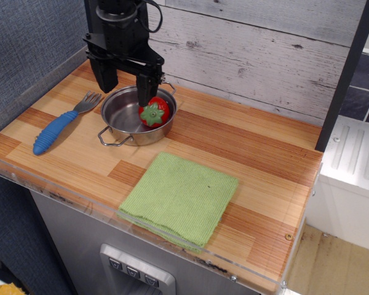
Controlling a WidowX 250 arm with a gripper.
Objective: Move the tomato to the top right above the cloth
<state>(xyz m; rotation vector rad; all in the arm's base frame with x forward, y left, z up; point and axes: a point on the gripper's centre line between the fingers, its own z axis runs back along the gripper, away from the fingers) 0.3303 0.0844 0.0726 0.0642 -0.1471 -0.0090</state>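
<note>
A wooden counter (246, 153) with a clear plastic lip along its front edge backs onto a whitewashed plank wall. The right half of the counter, above and right of the green cloth (179, 198), is bare wood. At upper left a steel pot (120, 117) holds the red tomato (154, 112), which rests against the pot's right inner wall. The black gripper (125, 80) hangs over the pot's far rim with its fingers spread apart, holding nothing. A blue-handled fork (59, 126) lies just left of the pot.
</note>
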